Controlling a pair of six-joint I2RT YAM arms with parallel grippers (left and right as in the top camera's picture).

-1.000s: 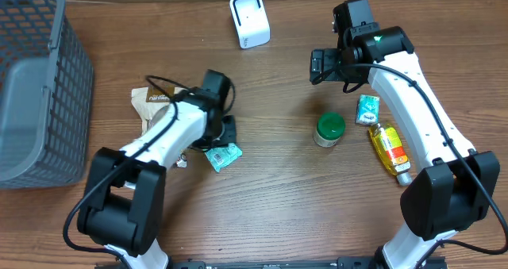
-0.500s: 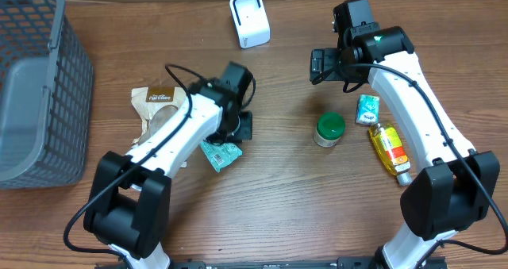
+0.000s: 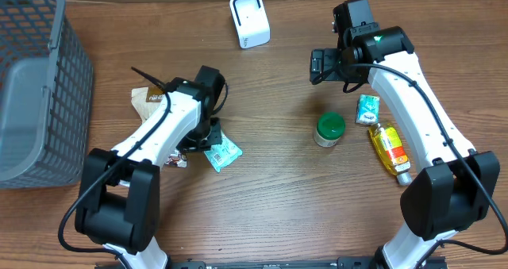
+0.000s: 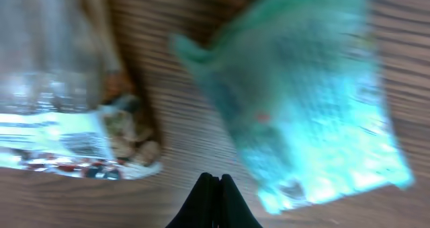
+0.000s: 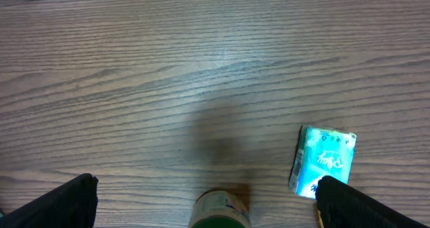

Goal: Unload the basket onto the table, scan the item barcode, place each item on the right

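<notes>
A crumpled teal packet (image 3: 223,154) lies flat on the wooden table, seen blurred in the left wrist view as the teal packet (image 4: 306,100). My left gripper (image 3: 203,139) hovers just to its left, its jaws pressed shut on nothing (image 4: 216,185). A clear snack packet (image 4: 64,137) lies to the other side of the fingers. The white scanner (image 3: 249,19) stands at the back centre. My right gripper (image 3: 317,66) hangs open above the table right of the scanner, with its fingertips (image 5: 339,194) wide apart over a green-lidded jar (image 5: 220,213).
A grey mesh basket (image 3: 36,86) fills the far left. A brown pouch (image 3: 151,102) lies by the left arm. On the right lie the green-lidded jar (image 3: 329,129), a teal tissue pack (image 3: 367,109) and a yellow bottle (image 3: 389,148).
My left arm swung right over the teal packet, then back to the left, and its jaws closed fully. The packet stayed on the table. The right arm has not moved.
</notes>
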